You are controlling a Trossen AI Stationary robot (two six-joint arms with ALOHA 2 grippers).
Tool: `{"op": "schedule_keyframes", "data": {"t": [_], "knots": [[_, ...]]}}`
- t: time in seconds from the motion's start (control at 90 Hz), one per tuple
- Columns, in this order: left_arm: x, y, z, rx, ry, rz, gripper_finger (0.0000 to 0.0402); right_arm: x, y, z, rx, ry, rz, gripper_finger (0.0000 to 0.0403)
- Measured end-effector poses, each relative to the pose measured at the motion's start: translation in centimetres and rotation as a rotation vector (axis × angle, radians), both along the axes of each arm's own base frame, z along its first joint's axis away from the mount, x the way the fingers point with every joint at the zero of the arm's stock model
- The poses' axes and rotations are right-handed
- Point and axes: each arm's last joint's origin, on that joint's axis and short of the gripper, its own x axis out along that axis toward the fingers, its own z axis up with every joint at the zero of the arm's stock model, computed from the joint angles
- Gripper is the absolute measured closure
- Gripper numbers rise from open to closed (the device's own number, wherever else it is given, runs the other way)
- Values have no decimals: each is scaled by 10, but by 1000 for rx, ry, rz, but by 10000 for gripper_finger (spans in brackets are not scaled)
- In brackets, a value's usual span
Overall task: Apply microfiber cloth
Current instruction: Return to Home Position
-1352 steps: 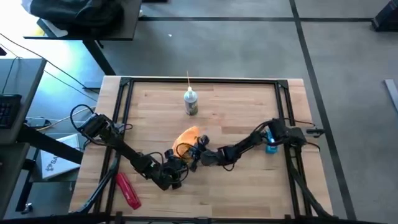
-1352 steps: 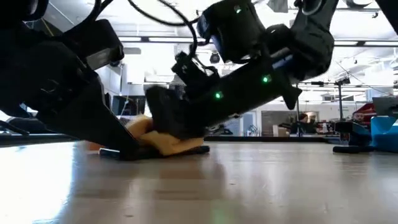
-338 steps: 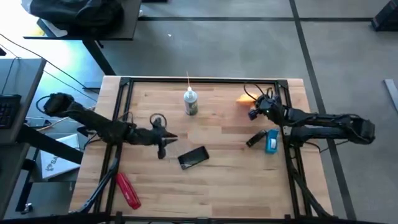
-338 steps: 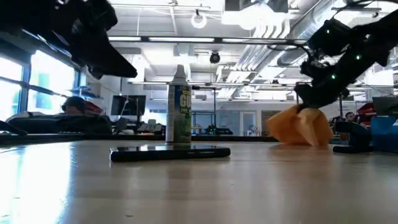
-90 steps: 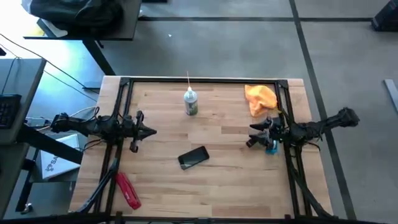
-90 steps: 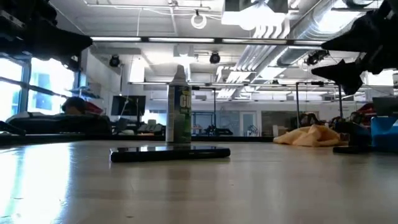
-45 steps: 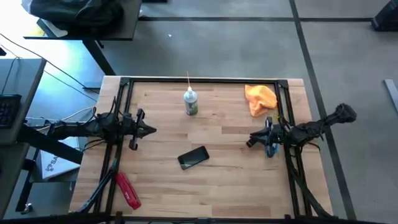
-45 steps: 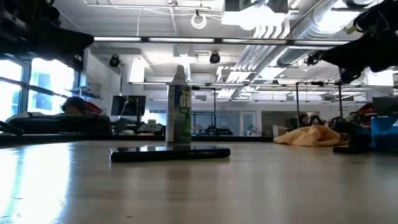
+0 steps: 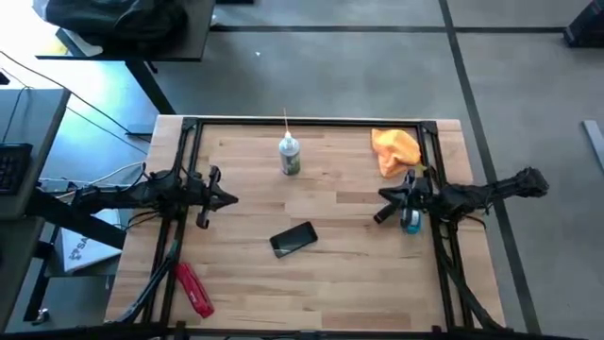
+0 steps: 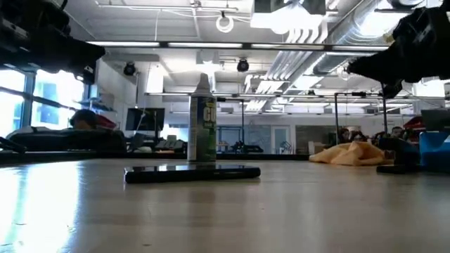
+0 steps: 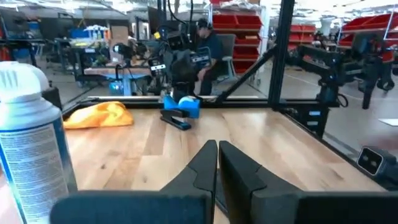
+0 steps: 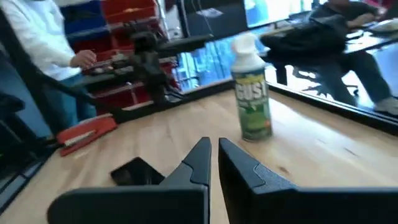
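Note:
The orange-yellow microfiber cloth [image 9: 394, 149] lies crumpled on the table near the far right corner, untouched; it also shows in the low view [image 10: 351, 153] and the left wrist view [image 11: 99, 116]. My right gripper [image 9: 382, 195] hovers shut above the table by the right edge, a little nearer than the cloth, pointing toward the table's left [image 12: 213, 144]. My left gripper [image 9: 226, 198] hovers shut at the left side, pointing right [image 11: 217, 147]. Neither holds anything.
A black phone [image 9: 293, 239] lies flat at the table's middle. A white spray can [image 9: 289, 156] stands toward the far edge. A red tool [image 9: 193, 288] lies at the near left. A blue tool [image 9: 410, 220] sits under my right arm. A black frame [image 9: 311, 123] rims the table.
My right gripper has risen a little, as the low view shows, staying shut above the blue tool. The cloth has stayed where it lay at the far right.

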Motion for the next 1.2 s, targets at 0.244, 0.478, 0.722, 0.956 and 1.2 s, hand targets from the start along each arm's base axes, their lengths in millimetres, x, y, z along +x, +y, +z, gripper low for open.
{"op": "schedule_keyframes", "data": {"t": [0.244, 0.478, 0.722, 0.956, 1.2], "knots": [[0, 3, -1, -1, 6, 90, 402, 0, 0, -2, -1, 24, 1, 403], [0, 3, -1, -1, 7, 109, 402, 0, 0, -3, -1, 25, 1, 403], [0, 3, -1, -1, 7, 111, 402, 0, 0, -3, -1, 25, 1, 403], [0, 3, -1, -1, 7, 110, 402, 0, 0, -3, -1, 26, 1, 403], [0, 3, -1, -1, 7, 110, 402, 0, 0, -3, -1, 26, 1, 403]]}}
